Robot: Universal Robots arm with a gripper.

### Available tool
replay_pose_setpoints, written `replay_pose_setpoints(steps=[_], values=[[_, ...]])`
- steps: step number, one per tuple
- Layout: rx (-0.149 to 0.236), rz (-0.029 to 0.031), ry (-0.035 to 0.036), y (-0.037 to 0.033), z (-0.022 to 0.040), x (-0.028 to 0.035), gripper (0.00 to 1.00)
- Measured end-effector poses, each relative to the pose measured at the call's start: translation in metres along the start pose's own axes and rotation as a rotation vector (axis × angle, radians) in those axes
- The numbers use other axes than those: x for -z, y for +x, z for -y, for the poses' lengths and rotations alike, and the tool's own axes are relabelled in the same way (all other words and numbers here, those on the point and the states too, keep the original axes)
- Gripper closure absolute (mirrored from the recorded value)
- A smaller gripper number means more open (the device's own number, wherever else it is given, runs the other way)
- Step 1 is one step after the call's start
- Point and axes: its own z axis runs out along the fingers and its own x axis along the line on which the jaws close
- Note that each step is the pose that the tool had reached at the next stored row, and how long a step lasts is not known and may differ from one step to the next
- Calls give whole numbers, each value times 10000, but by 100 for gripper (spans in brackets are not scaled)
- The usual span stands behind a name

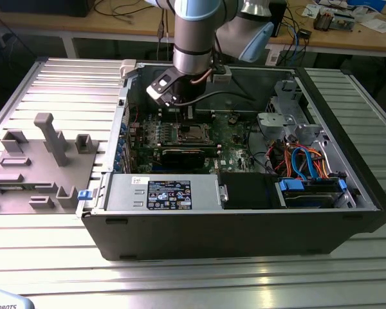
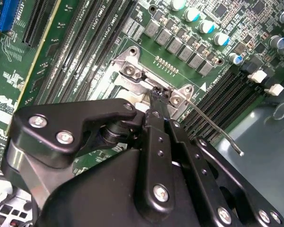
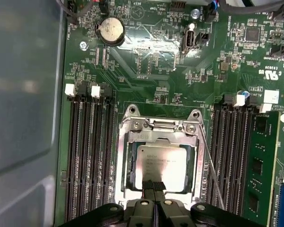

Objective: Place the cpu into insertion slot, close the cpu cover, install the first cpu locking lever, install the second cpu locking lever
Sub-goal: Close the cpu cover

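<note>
The cpu (image 3: 162,160), a silvery square chip, lies in the insertion slot (image 3: 130,176) on the green board. The cpu cover (image 3: 157,137), a silver frame with a window, lies down around it. My gripper (image 3: 154,185) is shut, its black fingertips pressed together and touching the cover's edge beside the chip. In the second wrist view the gripper (image 2: 156,97) meets the socket's metal frame (image 2: 132,71). One thin wire locking lever (image 3: 212,175) runs along the socket's side, and its free end (image 2: 237,150) stands out away from the board. In the exterior view the gripper (image 1: 186,108) hangs over the socket (image 1: 194,134).
Long black memory slots (image 3: 90,161) flank the socket on both sides (image 3: 229,156). A coin battery (image 3: 110,30) sits further along the board. The open computer case (image 1: 244,219) holds a drive cage and coloured cables (image 1: 305,161). Grey fixtures (image 1: 48,138) stand at the exterior view's left.
</note>
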Motion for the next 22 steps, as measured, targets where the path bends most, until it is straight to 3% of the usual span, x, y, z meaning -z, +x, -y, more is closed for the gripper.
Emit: replay_pose_setpoints(steps=[3, 6, 10, 11, 13, 16, 17, 20, 22], values=[[-2, 0, 1, -6, -7, -8, 89], [-1, -1, -2, -13, -51, -8, 89], [2, -10, 3, -24, -173, 2, 89], [3, -13, 31, -28, -222, 14, 89], [3, -13, 53, -33, -263, 36, 89], [3, -13, 56, -36, -274, 130, 89], [1, -13, 56, -37, -272, 210, 89], [2, -13, 56, -40, -269, 364, 89], [3, -12, 56, -41, -267, 432, 89]])
